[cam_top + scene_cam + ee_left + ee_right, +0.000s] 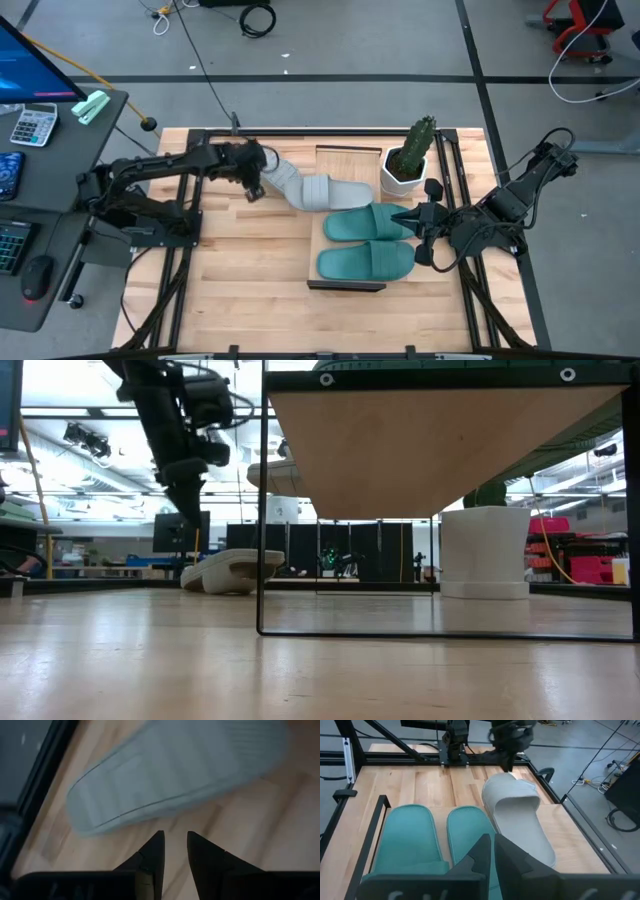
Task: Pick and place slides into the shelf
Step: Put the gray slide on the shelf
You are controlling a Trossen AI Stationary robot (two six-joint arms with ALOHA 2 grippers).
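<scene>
Teal slides (368,242) lie side by side on the shelf (345,158) in the high view, filling its near part, so the next pair has to go on the bare strip toward the cactus pot (402,176). A grey slide (318,191) rests on the shelf, its toe over the left edge; a second grey one lies sole up on the worktop. The left pincer (253,186) hovers at that second slide's heel end, off the shelf. The right pincer (420,232) waits at the teal pair's right side.

Low view: the second grey slide (232,571) sits on the worktop (300,670), with the left pincer (190,495) above its heel and apart from it; the shelf's (440,450) underside hangs close overhead.

Left wrist view: the left pincer's (175,847) fingers stand slightly parted with nothing between them, just clear of the second grey slide's (175,775) ribbed sole, which faces the camera. This suits a release, or an approach, at the heel.

Right wrist view: the right pincer (493,851) is closed to a narrow slit and empty, over the teal slides (437,837). One grey slide (520,815) lies beside them, angled, strap up, not yet squared on the shelf.
</scene>
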